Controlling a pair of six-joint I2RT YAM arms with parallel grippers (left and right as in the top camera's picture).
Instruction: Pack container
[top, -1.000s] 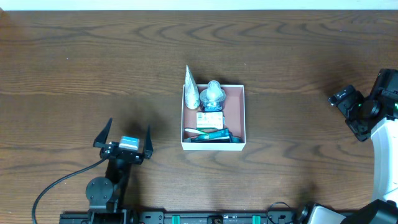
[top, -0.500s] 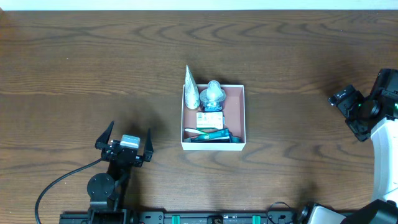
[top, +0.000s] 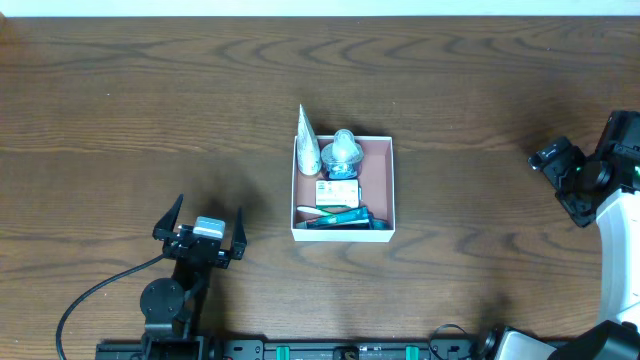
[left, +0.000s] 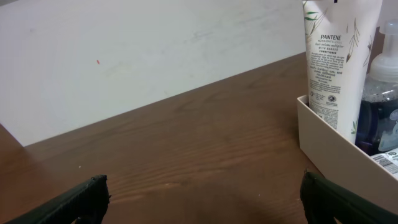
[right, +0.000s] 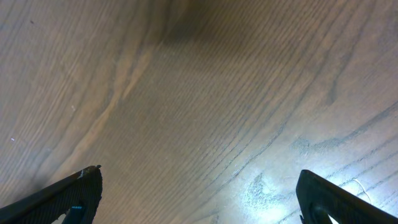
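Overhead view: the shallow square box with thin white walls and a reddish-brown floor (top: 380, 178) sits dead centre on the dark wooden table (top: 150, 90), and it is loaded. A white Pantene conditioner tube (left: 339, 62) stands in its 11 o'clock corner, tip poking out past the rim. A clear pump bottle with blue liquid (top: 344, 150) is just beside it at 12. A small labelled carton (top: 337, 193) lies mid-box, and a teal item (top: 340, 218) lies along the 6 o'clock wall. The 3 o'clock side of the floor is bare.

The left gripper (top: 208, 206) hangs off at the box's 8 o'clock, well apart from it. Its fingers (left: 81, 200) are spread wide with nothing between them, and they point past the box toward the table's far edge. The right gripper (right: 199, 174) is far out at 3 o'clock, its fingers splayed too, over bare wood and carrying nothing.

My read: packing looks finished or very nearly so, since I can spot no loose toiletry outside the box. If anything is left, it's that tube. The left arm is the nearer one. It would need to come in toward 2 o'clock, pinch the tube low and settle it inside the walls without nudging the pump bottle. Otherwise, both arms simply park.
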